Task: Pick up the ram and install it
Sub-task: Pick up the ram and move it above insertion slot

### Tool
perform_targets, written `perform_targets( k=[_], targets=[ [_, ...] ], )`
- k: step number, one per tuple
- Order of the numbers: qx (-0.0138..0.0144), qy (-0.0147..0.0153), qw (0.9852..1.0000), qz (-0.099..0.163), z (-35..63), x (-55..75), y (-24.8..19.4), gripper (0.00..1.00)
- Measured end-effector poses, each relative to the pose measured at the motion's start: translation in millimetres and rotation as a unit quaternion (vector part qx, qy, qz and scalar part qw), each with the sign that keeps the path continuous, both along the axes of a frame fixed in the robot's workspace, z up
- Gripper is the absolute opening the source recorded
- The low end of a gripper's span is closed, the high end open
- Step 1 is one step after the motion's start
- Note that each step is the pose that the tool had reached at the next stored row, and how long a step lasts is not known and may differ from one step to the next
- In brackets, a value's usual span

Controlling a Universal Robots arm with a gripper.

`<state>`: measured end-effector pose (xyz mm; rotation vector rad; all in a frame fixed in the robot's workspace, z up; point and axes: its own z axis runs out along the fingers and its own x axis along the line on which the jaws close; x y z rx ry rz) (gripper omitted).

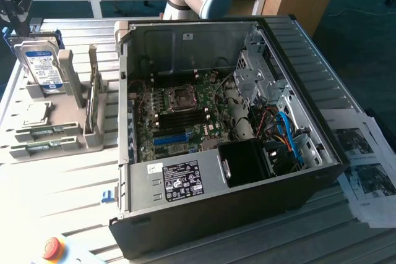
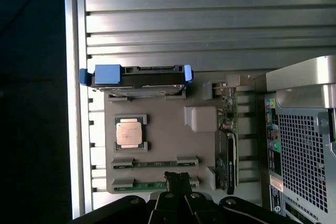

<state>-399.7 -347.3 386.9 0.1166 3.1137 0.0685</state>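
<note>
The pincer is closed, its slim dark fingertips pressed together with nothing between them. In the wrist view it hangs over one end of the ram, a thin green strip standing on its long edge in the last cradle of a moulded grey tray; whether the tips touch it cannot be told.

In the exterior view that ram lies at the tray's near edge, on the exterior view's left. A second green memory stick lies in the next cradle, just beyond it. Farther back sit a square metal-lidded processor and a boxy silver hard drive standing on edge, with a blue-white label.

The tray rests on a ribbed aluminium worktop. To its right lies an open computer case with sheet-metal walls. Inside it, the green motherboard shows long black slots.
</note>
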Motion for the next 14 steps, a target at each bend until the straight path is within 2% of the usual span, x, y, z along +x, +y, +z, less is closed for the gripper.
perform_targets(
  k=[14],
  targets=[
    [0.0, 0.0, 1.0, 0.006, 0.0, 0.0, 0.0, 0.1]
  ],
)
